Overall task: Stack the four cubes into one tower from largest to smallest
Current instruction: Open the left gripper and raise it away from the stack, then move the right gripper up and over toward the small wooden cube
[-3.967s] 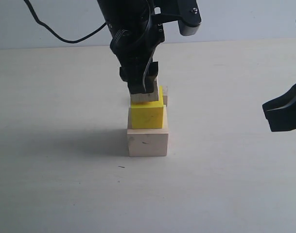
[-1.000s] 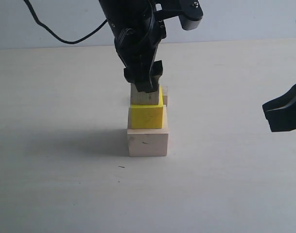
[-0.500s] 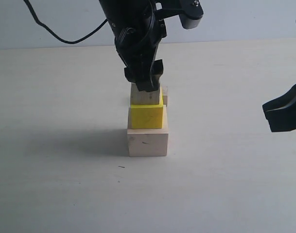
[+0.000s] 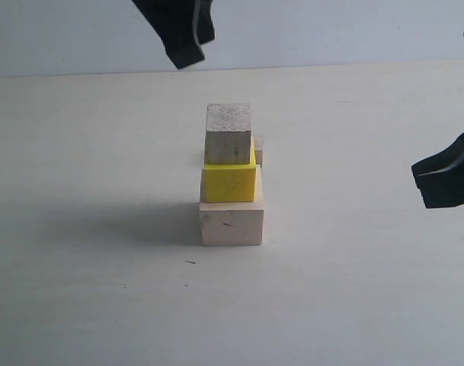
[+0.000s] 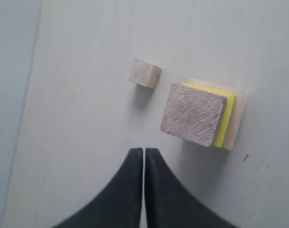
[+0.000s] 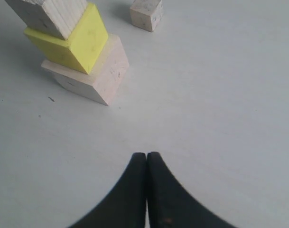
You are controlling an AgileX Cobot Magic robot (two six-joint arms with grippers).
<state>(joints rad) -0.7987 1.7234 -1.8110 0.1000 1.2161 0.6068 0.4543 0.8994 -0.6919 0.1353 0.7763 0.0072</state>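
A tower of three cubes stands mid-table: the large pale wood cube (image 4: 232,223) at the base, the yellow cube (image 4: 230,181) on it, and a smaller bare wood cube (image 4: 228,134) on top. The smallest bare wood cube (image 4: 257,150) sits on the table just behind the tower, mostly hidden there, plain in the left wrist view (image 5: 144,73) and the right wrist view (image 6: 146,13). My left gripper (image 5: 144,151) is shut and empty, raised high above and behind the tower (image 4: 184,53). My right gripper (image 6: 146,155) is shut and empty, off to the right (image 4: 437,181).
The pale table (image 4: 87,290) runs back to a light wall (image 4: 369,30) behind it. A small dark speck (image 4: 190,262) lies on the table in front of the tower.
My left gripper let go of the smaller bare wood cube, left it on the yellow cube, rose up and away to the upper left, and closed. The right arm has not moved.
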